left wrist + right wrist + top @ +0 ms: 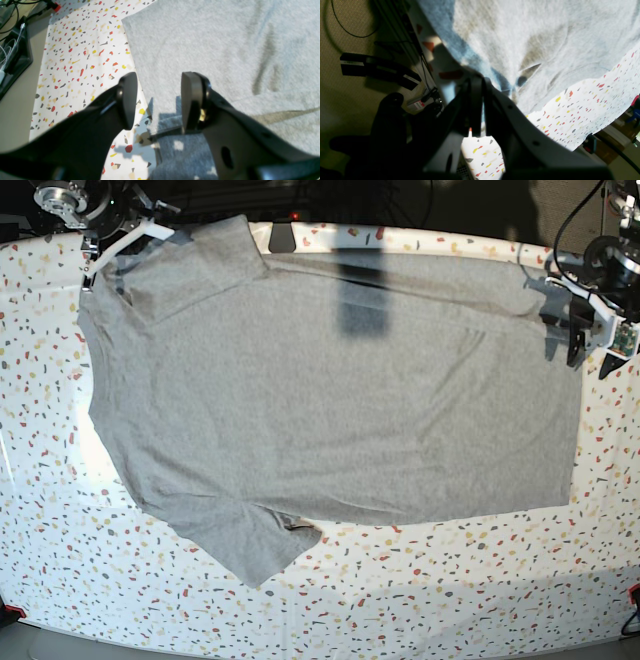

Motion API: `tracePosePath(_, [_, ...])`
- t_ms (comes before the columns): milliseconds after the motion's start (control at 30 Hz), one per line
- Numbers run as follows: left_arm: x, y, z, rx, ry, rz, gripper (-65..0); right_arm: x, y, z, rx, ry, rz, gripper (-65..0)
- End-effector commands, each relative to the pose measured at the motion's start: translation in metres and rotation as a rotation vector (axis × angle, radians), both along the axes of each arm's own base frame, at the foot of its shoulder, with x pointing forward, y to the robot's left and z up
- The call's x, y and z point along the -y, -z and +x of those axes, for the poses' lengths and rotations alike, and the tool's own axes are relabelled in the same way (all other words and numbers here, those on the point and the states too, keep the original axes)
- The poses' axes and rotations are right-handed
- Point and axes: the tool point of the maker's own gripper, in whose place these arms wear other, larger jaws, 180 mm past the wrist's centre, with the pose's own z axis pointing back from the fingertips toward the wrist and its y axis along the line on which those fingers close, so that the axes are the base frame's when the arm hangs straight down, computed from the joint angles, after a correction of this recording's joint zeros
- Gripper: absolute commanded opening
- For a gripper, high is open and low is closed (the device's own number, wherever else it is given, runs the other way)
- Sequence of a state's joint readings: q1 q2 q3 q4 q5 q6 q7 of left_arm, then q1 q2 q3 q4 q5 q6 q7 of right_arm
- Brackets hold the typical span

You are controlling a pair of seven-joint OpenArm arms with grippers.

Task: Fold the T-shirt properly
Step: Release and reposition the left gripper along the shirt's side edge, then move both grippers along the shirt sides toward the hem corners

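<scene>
Cloth is everywhere: the T-shirt [330, 390] lies spread plain side up on the speckled counter [420, 590], your right claw [477, 105] clenched on its shadowed edge, your left claw [158, 100] released, hem just beneath its fingers. Drop the left squarely over that hem before pinching, then lift both corners together. No lettering readable anywhere.

Black pincer [156, 101], brass screw [202, 115]
</scene>
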State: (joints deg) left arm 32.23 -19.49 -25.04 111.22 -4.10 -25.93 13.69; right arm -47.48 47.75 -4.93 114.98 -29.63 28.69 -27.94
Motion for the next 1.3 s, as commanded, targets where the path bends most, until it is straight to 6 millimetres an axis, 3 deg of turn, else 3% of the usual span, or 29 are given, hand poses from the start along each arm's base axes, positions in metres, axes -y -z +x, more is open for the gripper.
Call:
tracePosePath(0, [0.0,-0.012,0.004,0.041,0.011,0.004,-37.3,-0.005,-0.009,0.008,0.035,-0.008,0.012,-65.0])
tracePosePath(267, [0.0,-0.012,0.004,0.041,0.011,0.005,-37.3,-0.032,-0.034,0.017,0.069,0.0,0.091,-65.0])
tracePosePath(500, [0.0,-0.013,0.004,0.046,0.012,0.003,-37.3,-0.027,-0.038,0.02,0.09,0.029,0.065,-65.0])
tracePosePath(733, [0.001,-0.013,0.004,0.048,0.013,0.002,-37.3,-0.046,-0.05,0.05,0.188,0.107,0.252,-65.0])
tracePosePath(1033, [0.001,-0.013,0.004,0.048,0.013,0.002,-37.3,-0.069,-0.063,0.11,0.332,0.2,0.454,-65.0])
tracePosePath(1267, [0.0,-0.013,0.004,0.048,0.013,0.003,-37.3,-0.074,-0.051,0.137,0.336,0.285,0.526,-65.0])
